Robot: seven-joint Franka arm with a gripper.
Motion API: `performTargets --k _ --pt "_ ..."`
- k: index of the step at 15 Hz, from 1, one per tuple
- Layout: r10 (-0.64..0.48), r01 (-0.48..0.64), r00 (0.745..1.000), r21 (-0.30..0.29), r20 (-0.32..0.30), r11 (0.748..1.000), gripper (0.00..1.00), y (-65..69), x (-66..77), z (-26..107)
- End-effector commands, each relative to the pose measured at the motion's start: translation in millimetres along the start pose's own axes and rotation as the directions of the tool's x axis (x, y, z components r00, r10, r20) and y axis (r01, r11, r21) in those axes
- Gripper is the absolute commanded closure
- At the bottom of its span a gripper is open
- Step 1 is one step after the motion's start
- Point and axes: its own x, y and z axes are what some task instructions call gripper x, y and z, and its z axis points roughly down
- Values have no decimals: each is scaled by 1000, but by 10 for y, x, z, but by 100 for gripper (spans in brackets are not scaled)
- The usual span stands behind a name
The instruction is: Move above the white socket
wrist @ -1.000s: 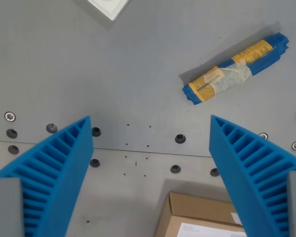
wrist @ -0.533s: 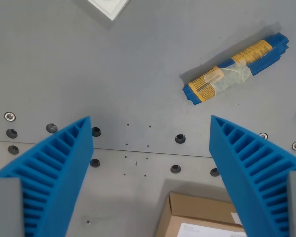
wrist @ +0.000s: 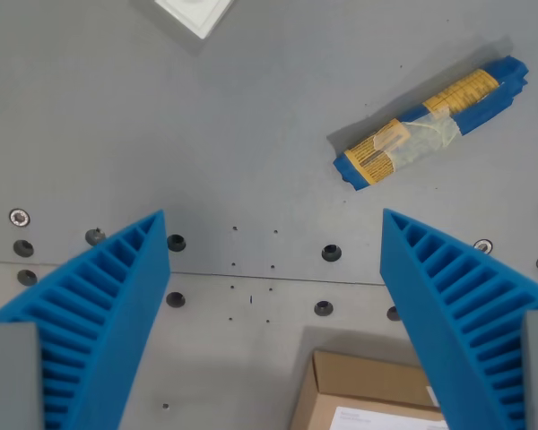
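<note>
Whole scene shifted slightly, so camera moved. Blue ribbed pincer spread wide, holding nothing. Square white plastic socket at top edge of grey metal worktop, well ahead-left of pincer.

Two bright blue ribbed wedge-shaped jaws, grey mounts at their bases

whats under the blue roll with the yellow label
The blue wrapped roll with yellow label lies directly on the bare grey metal table, casting a thin shadow along its upper edge. Nothing else shows beneath it; the patch of table it covers is hidden.
</note>
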Motion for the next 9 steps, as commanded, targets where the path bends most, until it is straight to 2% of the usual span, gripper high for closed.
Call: performTargets --k 1,9 --pt "91 -91 995 1 -34 996 0 -37 42 43" --pt "225 -224 973 9 -48 974 0 -100 148 250"
